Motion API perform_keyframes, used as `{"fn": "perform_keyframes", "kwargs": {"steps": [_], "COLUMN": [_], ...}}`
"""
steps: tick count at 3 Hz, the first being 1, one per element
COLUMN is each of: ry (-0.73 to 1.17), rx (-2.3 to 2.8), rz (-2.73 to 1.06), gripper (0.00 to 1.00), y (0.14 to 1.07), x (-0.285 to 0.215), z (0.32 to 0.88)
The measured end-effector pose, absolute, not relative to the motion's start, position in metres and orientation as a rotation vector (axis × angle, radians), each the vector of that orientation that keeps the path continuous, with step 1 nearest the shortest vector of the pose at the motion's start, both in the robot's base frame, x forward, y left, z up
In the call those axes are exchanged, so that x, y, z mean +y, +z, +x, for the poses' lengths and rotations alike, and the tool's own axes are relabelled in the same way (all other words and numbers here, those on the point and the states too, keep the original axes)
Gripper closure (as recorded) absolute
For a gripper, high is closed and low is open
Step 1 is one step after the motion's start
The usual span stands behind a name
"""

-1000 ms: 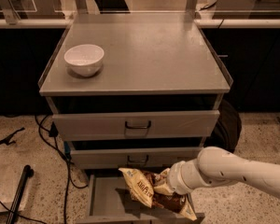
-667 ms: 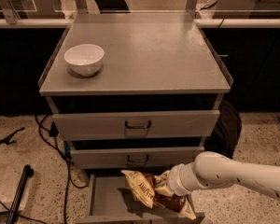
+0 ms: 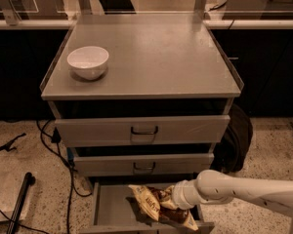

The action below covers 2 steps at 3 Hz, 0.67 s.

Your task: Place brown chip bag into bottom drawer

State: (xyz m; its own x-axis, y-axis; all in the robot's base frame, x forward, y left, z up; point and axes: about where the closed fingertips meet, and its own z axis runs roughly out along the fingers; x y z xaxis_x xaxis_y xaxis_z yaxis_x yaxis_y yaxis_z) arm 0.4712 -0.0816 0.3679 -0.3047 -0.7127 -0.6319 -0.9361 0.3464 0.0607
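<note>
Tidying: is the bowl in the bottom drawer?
No, the bowl sits on the cabinet top; the claw is over the bottom drawer.

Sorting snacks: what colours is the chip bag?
The bag is dark brown with cream-yellow ends, camera view; pincer at it, over the drawer.

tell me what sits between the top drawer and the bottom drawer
The middle drawer, in the camera view. The gripper is at the brown chip bag over the bottom drawer.

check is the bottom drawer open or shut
Open: bottom drawer pulled out, grey floor showing; gripper over it with the brown chip bag.
</note>
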Motion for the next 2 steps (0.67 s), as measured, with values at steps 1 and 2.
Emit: {"fn": "perform_keyframes", "kwargs": {"steps": [1, 2], "ry": [0.573, 0.533], "rx": [2.109, 2.091], "rz": [-1.435, -1.435], "gripper": [1.00, 1.00], "y": [0.364, 0.350], "x": [-0.082, -0.085], "z": [0.472, 0.478]}}
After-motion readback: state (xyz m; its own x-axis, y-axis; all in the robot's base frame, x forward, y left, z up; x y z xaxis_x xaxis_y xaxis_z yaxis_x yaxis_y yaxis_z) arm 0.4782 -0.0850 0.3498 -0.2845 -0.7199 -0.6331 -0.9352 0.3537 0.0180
